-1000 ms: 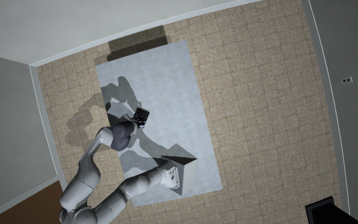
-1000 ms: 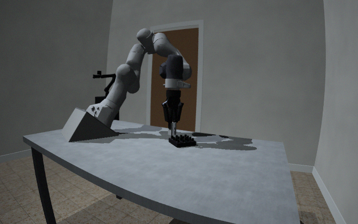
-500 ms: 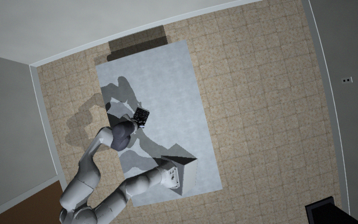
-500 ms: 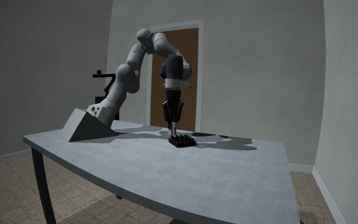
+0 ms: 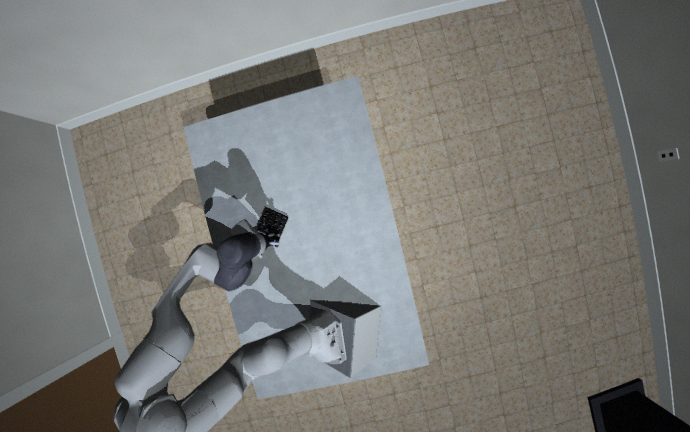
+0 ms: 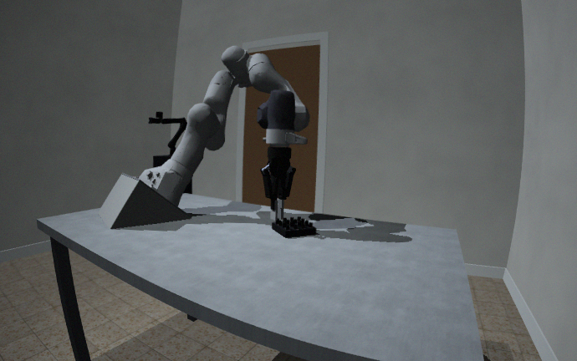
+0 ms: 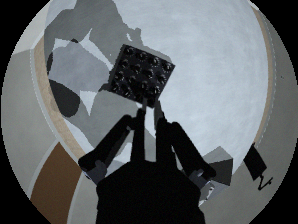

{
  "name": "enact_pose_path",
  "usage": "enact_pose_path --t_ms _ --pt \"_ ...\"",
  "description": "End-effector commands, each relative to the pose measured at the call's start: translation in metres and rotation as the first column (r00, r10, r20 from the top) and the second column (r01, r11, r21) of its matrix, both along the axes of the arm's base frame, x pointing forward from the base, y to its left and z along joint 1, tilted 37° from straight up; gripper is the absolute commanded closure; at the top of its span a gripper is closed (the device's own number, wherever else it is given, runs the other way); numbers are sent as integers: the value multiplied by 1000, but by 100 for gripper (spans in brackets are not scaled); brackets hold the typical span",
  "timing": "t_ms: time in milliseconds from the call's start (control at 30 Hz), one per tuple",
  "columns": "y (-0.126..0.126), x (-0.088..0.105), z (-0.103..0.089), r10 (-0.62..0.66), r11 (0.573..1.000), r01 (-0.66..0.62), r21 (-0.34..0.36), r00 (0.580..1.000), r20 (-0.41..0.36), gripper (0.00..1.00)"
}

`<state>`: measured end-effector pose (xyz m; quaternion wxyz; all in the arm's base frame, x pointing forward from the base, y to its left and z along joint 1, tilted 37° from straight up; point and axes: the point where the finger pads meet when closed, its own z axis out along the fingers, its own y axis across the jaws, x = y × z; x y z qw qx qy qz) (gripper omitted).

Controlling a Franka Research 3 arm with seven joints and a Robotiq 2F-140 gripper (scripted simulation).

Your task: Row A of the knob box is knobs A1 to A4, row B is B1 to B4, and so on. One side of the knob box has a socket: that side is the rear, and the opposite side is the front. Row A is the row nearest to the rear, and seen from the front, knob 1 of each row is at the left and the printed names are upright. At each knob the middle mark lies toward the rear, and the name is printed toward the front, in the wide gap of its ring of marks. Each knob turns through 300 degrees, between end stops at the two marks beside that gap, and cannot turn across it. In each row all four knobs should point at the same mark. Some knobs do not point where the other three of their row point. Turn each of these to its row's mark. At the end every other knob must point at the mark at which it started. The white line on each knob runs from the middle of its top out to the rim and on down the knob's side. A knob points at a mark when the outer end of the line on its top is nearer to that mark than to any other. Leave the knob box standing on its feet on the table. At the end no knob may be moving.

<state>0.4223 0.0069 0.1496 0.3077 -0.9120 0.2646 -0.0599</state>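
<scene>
The black knob box (image 5: 272, 223) (image 6: 295, 229) (image 7: 143, 72) stands on its feet on the grey table (image 5: 330, 152) (image 6: 298, 289) (image 7: 200, 30), with its rows of small dark knobs on top. My gripper (image 6: 278, 214) (image 7: 150, 105) points straight down over the box's corner nearest the arm. Its fingers stand close together with only a narrow gap. The fingertips are at about the height of the knob tops at that edge. I cannot make out a knob gripped between them. The knob lines and marks are too small to read. In the overhead view the wrist hides the fingers.
The arm's wedge-shaped base mount (image 5: 364, 335) (image 6: 127, 204) sits on the table's end to the left of the box in the exterior view. A black stand (image 6: 170, 127) is beyond the table by the wall. The table edge runs well clear of the arm's side of the box.
</scene>
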Motion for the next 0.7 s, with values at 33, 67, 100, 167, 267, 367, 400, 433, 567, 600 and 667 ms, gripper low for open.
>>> enact_pose_path --t_ms 33,67,100,167,267,367,400,433,567,600,667 --pt "1 2 -3 2 1000 -1 -4 1000 8 88" --pt "1 2 -3 2 1000 -1 -4 1000 8 88" --pt "1 2 -3 2 1000 -1 -4 1000 8 88" --pt "1 3 -4 2 1000 -1 -4 1000 8 88" --pt "2 3 -5 2 1000 -1 -4 1000 8 88" --pt "2 3 -6 2 1000 -1 -4 1000 8 88" --pt "2 3 -6 2 1000 -1 -4 1000 8 88" --pt "2 3 -6 2 1000 -1 -4 1000 8 88" --pt "2 3 -6 2 1000 -1 -4 1000 8 88" --pt "2 3 -6 2 1000 -1 -4 1000 8 88" --pt "2 3 -6 2 1000 -1 -4 1000 8 88"
